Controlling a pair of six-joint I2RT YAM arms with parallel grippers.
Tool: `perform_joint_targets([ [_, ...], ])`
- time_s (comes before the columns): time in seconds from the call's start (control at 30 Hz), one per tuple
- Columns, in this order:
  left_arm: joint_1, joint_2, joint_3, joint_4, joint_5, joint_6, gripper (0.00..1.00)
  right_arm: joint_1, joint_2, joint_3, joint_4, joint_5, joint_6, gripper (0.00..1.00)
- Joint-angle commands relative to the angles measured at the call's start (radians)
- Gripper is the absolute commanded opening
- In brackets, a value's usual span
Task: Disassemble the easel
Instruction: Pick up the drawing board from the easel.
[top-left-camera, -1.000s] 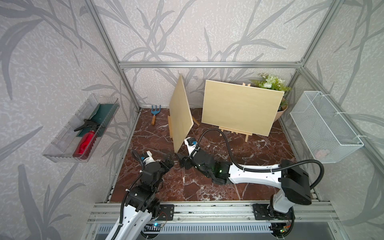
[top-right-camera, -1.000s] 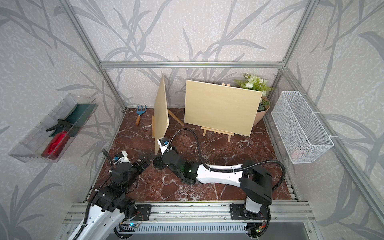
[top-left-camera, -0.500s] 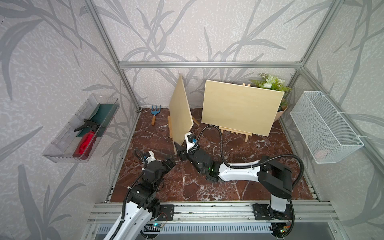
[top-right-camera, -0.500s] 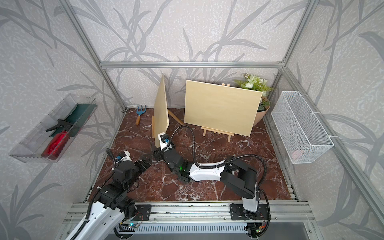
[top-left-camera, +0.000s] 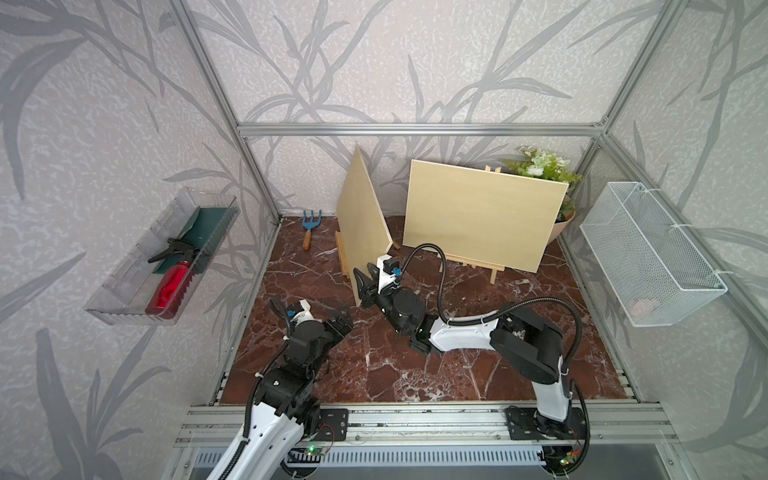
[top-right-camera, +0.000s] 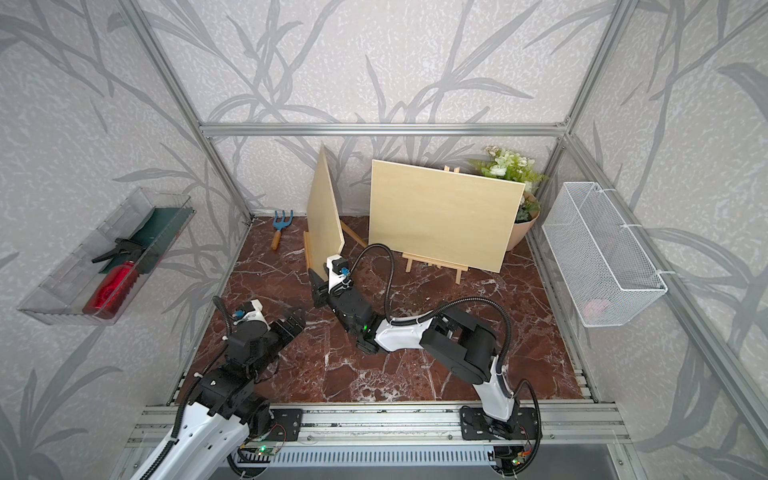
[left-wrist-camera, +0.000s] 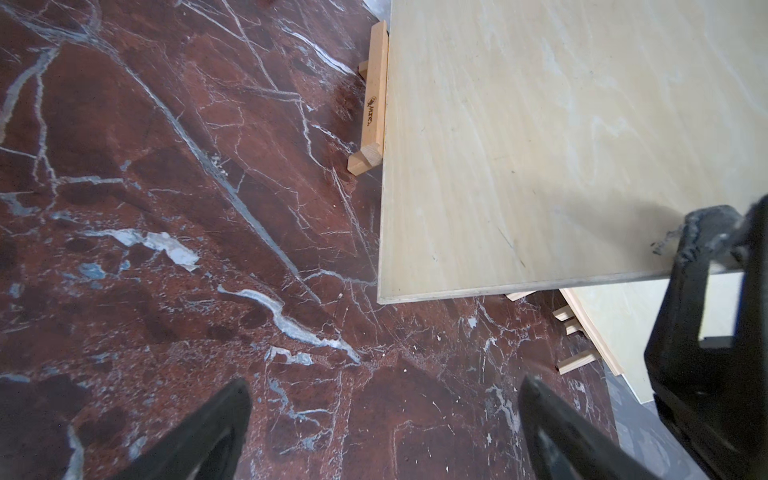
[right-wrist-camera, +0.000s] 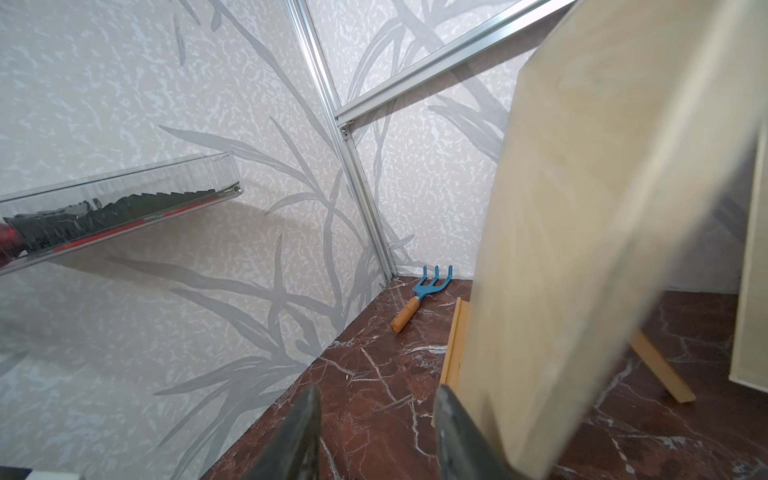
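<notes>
Two small wooden easels stand at the back of the marble floor, each holding a pale plywood board. The left easel (top-left-camera: 341, 258) carries a board (top-left-camera: 360, 224) seen edge-on, and the right easel (top-left-camera: 478, 266) holds a wide board (top-left-camera: 478, 220). My right gripper (top-left-camera: 365, 276) sits at the lower front corner of the left board (right-wrist-camera: 582, 249). Its jaws are partly open with only floor between them (right-wrist-camera: 378, 392). One fingertip (right-wrist-camera: 451, 409) lies beside the board's face, and the board is outside the gap. My left gripper (top-left-camera: 343, 322) hovers open over bare floor (left-wrist-camera: 384, 384), short of that board (left-wrist-camera: 540, 145).
A blue hand rake (top-left-camera: 308, 226) lies in the back left corner. A clear tray (top-left-camera: 124, 309) with a red bottle hangs on the left wall. A white wire basket (top-left-camera: 648, 257) hangs on the right wall. A flower pot (top-left-camera: 544, 170) stands behind the right board.
My right gripper has moved forward to the left board's front corner and its jaws have narrowed. The right arm's elbow has shifted forward. The left arm has barely shifted.
</notes>
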Motion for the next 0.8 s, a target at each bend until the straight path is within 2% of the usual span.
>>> perform_joint_targets([
  [0.0,-0.003,0.003,-0.010,0.024,0.009,-0.016,0.99,-0.022,0.013,0.027,0.100,0.028,0.000,0.41],
  [0.13,-0.003,0.007,-0.013,0.033,0.016,-0.017,0.99,-0.038,0.022,0.016,0.136,0.026,-0.003,0.33],
  [0.23,-0.002,0.006,-0.015,0.032,0.016,-0.021,0.99,-0.045,0.032,0.018,0.155,0.009,-0.007,0.33],
  [0.4,-0.002,-0.001,-0.019,0.032,0.015,-0.023,0.99,-0.049,0.047,0.007,0.205,0.007,-0.019,0.25],
  [0.47,-0.002,0.001,-0.018,0.033,0.018,-0.023,0.99,-0.053,0.047,0.007,0.197,0.005,-0.019,0.18],
  [0.6,-0.002,0.001,-0.021,0.039,0.020,-0.025,0.99,-0.057,0.049,0.007,0.193,-0.002,-0.019,0.12],
  [0.63,-0.002,0.001,-0.024,0.040,0.021,-0.026,0.99,-0.057,0.049,0.007,0.193,0.002,-0.019,0.03],
  [0.67,-0.002,0.001,-0.024,0.040,0.021,-0.026,0.99,-0.057,0.047,0.006,0.193,0.009,-0.021,0.00],
  [0.77,-0.002,0.002,-0.024,0.043,0.023,-0.026,0.99,-0.057,0.044,0.002,0.194,0.016,-0.031,0.00],
])
